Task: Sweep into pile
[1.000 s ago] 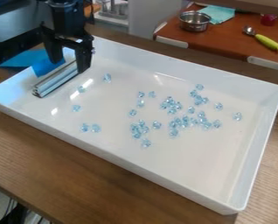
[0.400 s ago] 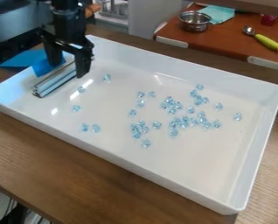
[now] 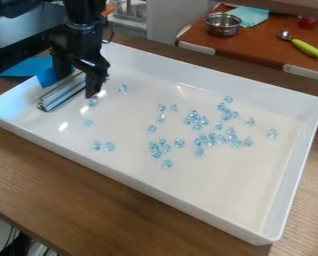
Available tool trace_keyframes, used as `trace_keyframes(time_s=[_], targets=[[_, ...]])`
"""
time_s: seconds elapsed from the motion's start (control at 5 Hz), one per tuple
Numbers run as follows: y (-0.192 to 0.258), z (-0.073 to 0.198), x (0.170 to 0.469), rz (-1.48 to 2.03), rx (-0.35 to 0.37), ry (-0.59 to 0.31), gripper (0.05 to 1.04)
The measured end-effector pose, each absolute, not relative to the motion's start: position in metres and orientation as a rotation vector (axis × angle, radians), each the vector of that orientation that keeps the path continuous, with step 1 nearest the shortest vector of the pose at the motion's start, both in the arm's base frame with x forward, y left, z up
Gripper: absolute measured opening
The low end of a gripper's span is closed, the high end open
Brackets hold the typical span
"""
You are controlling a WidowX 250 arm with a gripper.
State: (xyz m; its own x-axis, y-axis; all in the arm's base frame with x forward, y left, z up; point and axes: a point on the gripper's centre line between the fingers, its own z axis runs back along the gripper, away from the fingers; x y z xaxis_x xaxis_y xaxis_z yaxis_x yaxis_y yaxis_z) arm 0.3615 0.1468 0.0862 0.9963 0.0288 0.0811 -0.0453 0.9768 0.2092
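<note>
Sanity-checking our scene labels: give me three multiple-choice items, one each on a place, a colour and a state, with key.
1. Where is the metal bar?
A) On the wooden counter
B) Inside the white tray
C) In the metal pot

2. What colour is the spoon's handle?
A) Black
B) Red
C) Yellow-green

3. How do the blue beads lie?
A) Scattered, some in clusters
B) In one pile
C) In one straight row

Key:
1 B: it sits within the tray's walls, by the gripper.
2 C: the handle shows yellow-green.
3 A: gaps separate clusters and lone beads.
</note>
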Motion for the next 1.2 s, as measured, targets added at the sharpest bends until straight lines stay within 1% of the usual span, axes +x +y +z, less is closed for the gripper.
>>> trace_keyframes(time_s=[0.2,0.4,0.6,1.0,1.2], targets=[[0.146,0.085,0.36,0.034,0.213,-0.067,0.611],[0.134,0.082,0.357,0.023,0.19,-0.036,0.382],[0.125,0.082,0.356,0.023,0.172,-0.017,0.379],[0.106,0.079,0.356,0.003,0.164,-0.008,0.379],[0.094,0.079,0.353,0.001,0.148,-0.002,0.379]])
